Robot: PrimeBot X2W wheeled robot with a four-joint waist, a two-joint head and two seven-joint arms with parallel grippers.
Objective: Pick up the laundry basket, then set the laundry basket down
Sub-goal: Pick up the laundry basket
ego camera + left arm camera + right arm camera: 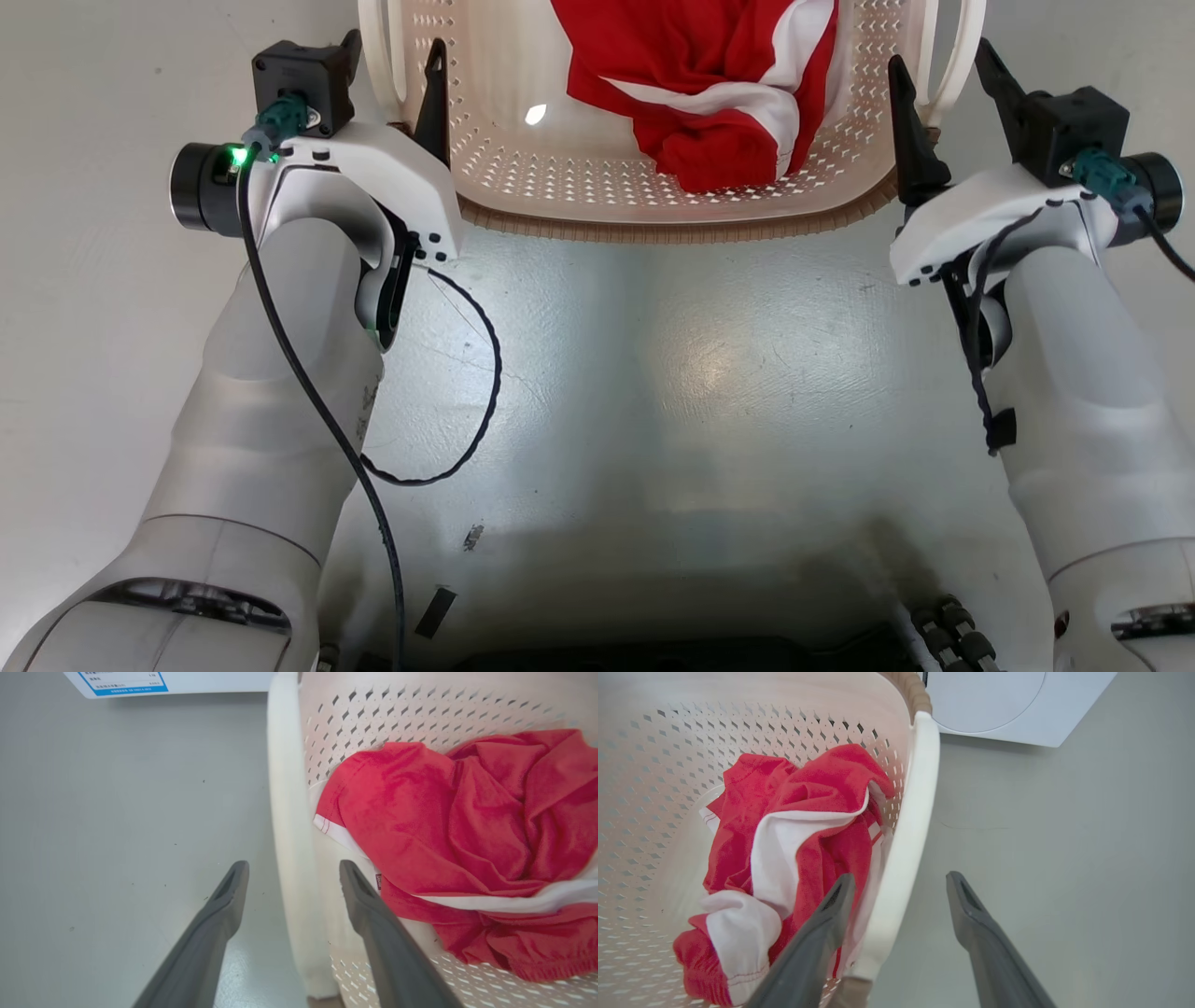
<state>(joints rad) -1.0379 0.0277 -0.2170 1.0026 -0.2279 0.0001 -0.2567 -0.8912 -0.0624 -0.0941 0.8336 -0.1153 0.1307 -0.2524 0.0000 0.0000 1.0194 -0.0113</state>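
The laundry basket (560, 177) is cream-white and perforated, with a brown woven-look rim, and lies at the top middle of the head view. A red and white garment (719, 84) is inside it. My left gripper (392, 65) is open and straddles the basket's left loop handle (285, 812), one finger inside the basket and one outside. My right gripper (943, 79) is open in the same way around the right loop handle (915, 812). In the wrist views, the left gripper (293, 870) and the right gripper (901, 880) each show a gap between fingers and handle.
Grey glossy floor (672, 373) stretches between my two forearms. A white washing machine (994, 704) stands just beyond the basket, its blue-edged label (121, 681) in the left wrist view. A loose black cable (485, 373) hangs from my left wrist.
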